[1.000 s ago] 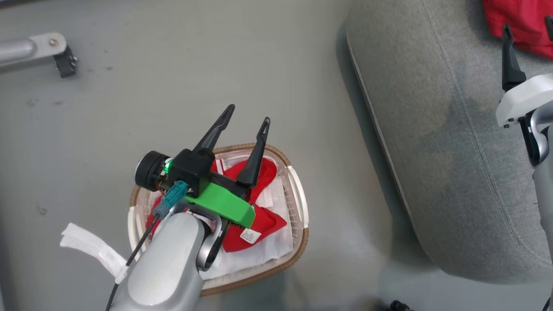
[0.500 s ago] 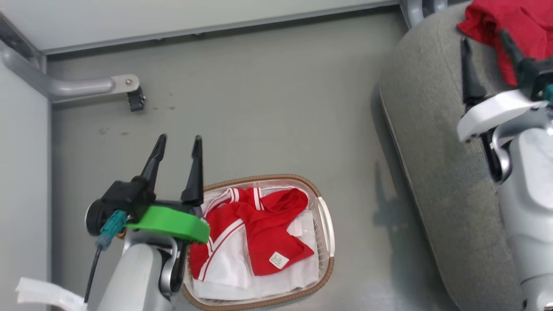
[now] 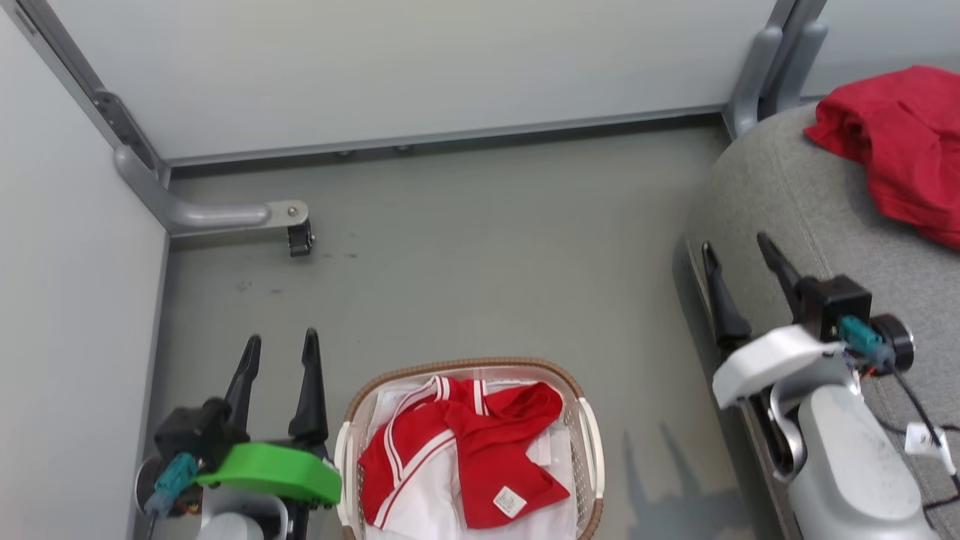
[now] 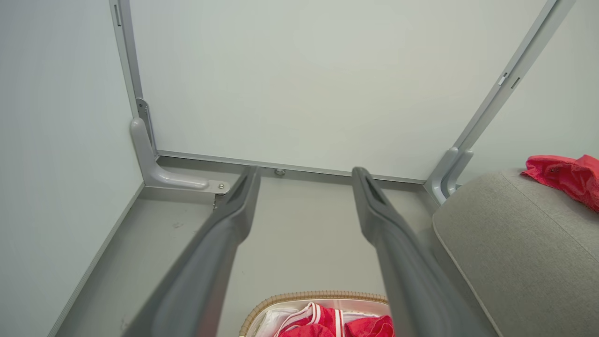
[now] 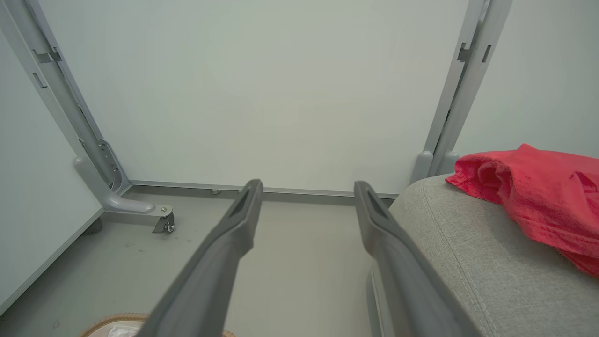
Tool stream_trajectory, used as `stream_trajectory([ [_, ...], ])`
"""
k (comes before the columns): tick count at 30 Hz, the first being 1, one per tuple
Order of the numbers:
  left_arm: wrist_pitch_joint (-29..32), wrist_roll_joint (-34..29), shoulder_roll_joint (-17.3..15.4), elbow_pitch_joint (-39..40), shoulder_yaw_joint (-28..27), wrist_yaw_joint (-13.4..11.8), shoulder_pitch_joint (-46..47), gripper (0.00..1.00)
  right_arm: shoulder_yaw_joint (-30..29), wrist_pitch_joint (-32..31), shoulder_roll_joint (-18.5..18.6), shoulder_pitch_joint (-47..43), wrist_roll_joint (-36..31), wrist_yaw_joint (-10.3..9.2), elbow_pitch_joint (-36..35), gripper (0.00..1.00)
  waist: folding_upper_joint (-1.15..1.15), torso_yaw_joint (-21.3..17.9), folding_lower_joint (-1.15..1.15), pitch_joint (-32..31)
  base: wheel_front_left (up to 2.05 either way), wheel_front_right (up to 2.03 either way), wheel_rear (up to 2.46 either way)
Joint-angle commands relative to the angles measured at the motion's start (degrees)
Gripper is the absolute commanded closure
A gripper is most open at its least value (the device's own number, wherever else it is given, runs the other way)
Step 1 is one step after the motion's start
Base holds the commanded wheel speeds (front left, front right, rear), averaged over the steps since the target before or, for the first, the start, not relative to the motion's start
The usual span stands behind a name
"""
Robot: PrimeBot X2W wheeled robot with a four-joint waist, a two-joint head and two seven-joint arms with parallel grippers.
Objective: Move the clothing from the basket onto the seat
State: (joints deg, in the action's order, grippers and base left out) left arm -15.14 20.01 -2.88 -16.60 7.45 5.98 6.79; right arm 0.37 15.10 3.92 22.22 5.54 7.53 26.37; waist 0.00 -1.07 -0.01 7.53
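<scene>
Holds the left gripper (image 3: 282,337) spread and empty just beside the small oval off-white plastic basket with brown woven rim (image 3: 465,364) on the grey floor (image 3: 480,247). Shows a red garment with white stripe trim (image 3: 480,427) crumpled inside, on the white liner (image 3: 420,510). Holds the right gripper (image 3: 735,244) likewise spread and empty at the edge of the large grey woven-fabric sofa (image 3: 795,202). Shows a plain red T-shirt (image 3: 892,135) heaped on that seat, apart from the fingers.

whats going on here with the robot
Clothes are going from a small oval off-white plastic basket with a brown woven rim to a large grey fabric sofa. One plain red T-shirt lies on the sofa; a red garment with white stripes is in the basket. The robot's left tool and right tool are both open and empty.
</scene>
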Motion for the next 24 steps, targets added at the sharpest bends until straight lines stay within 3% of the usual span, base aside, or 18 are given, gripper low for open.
stream_trajectory([
  [1, -0.01, 0.09, -0.04, 0.07, -0.34, -0.55, -1.71, 0.00, -0.05, 0.09, -0.18, -2.01, 0.03, -0.08, -0.71, 0.00, 0.00, 0.66, 0.01, -2.67, 0.00, 0.00, 0.00],
  [11, -0.01, 1.80, -0.03, -0.27, 0.53, -1.37, -6.42, 0.00, -0.08, 0.09, -0.91, -11.46, 3.89, -0.08, -4.60, 0.00, 0.00, 0.95, 0.01, -6.36, 0.00, 0.00, 0.00],
  [24, -0.01, 2.09, -0.04, -0.72, 1.59, -1.52, -6.59, 0.00, 0.60, 0.09, -0.94, -13.47, 4.49, -0.08, -4.40, 0.00, 0.00, 1.19, 0.01, -6.90, 0.00, 0.00, 0.00],
])
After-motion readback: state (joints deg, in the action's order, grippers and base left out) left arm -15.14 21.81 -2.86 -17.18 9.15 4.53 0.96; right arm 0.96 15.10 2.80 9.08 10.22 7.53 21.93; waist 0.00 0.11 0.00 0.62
